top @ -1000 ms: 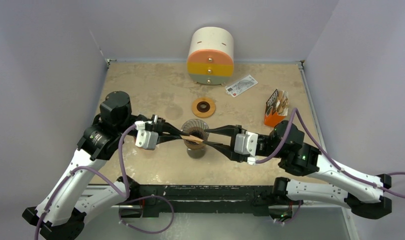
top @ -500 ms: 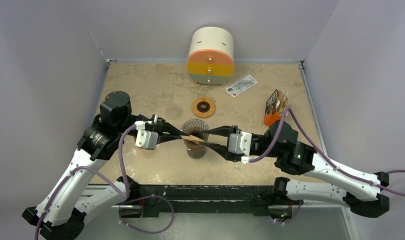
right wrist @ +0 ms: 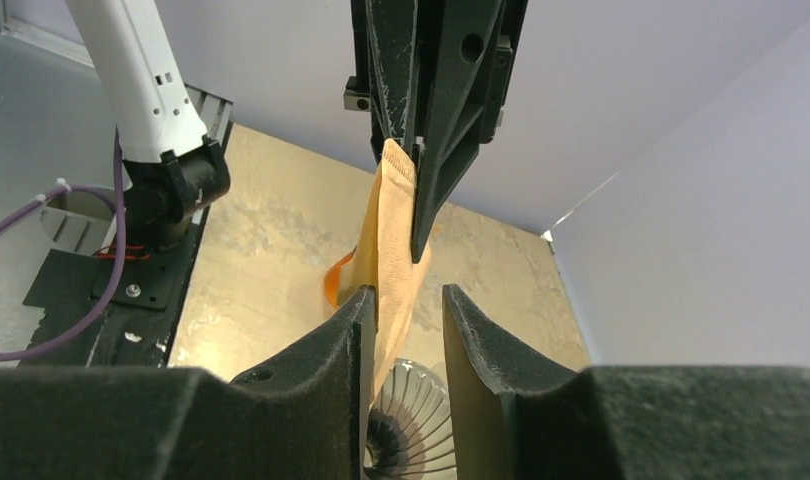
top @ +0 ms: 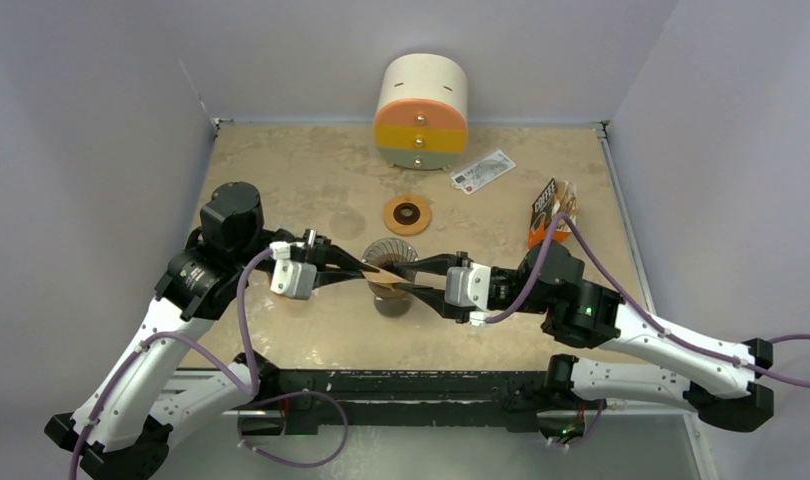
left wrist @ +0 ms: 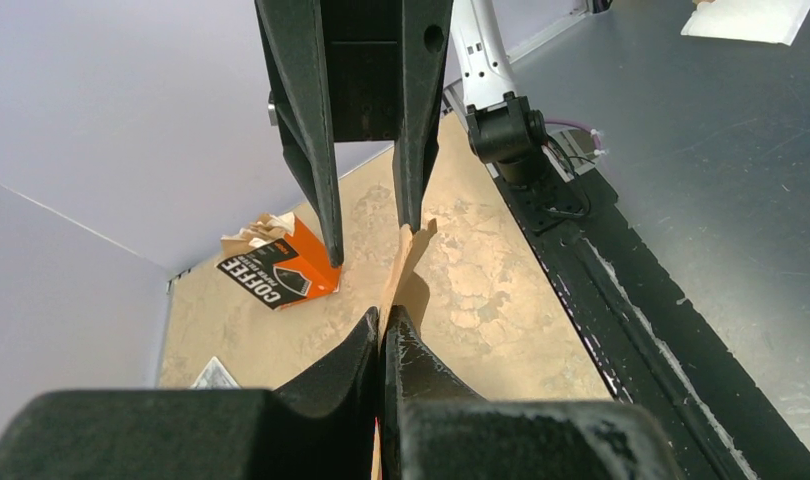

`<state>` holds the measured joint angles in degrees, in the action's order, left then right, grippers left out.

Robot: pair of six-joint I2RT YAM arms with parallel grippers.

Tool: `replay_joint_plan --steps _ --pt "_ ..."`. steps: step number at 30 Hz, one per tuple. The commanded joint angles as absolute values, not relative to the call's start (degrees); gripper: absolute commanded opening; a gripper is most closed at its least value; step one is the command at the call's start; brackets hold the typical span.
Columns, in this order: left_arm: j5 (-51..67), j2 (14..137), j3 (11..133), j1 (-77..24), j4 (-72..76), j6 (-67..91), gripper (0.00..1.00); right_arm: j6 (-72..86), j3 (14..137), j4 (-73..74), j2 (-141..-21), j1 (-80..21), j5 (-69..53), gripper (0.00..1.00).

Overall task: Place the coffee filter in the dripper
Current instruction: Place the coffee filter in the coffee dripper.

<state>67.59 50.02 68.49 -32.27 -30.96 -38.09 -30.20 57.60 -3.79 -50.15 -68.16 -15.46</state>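
Plainly, the matter turned on how the brown paper coffee filter [top: 385, 273] lay between the two pairs of fingers. The left fingers [left wrist: 371, 335] were pressed together on one edge of it. They held it folded flat and on edge in the air, just above the ribbed clear glass dripper [top: 395, 252], which stood on the mottled tan bench [top: 301, 170].

The filter's long axis ran away from that grip and straight toward the right arm, along the line joining the two wrists. The right fingers [right wrist: 364, 305] stood apart, one between the two layers at the free end, the other outside them. In the right wrist view the paper lay close by one finger, whether touching I could not tell, with a clear gap to the other. Nothing was gripped on that side. The right arm was thus the nearer to the loose edge, and the left alone carried the paper.

By my reckoning, the coming move called for the right fingers to take or part that free edge, so the flat paper could open into a cone and go down into the dripper beneath. A skewed pinch might crease it.
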Motion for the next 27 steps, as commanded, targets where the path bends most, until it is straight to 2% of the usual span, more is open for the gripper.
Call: replay_joint_plan --steps 1,27 --pt "70.45 49.97 68.90 -32.10 -30.60 -37.35 0.00 -31.27 57.30 -6.25 -50.45 -68.64 -13.41 0.33" --pt "75.42 49.87 68.17 -32.15 -26.88 -33.42 0.00 -30.98 55.75 -9.42 -53.12 -69.84 -12.46 0.32"
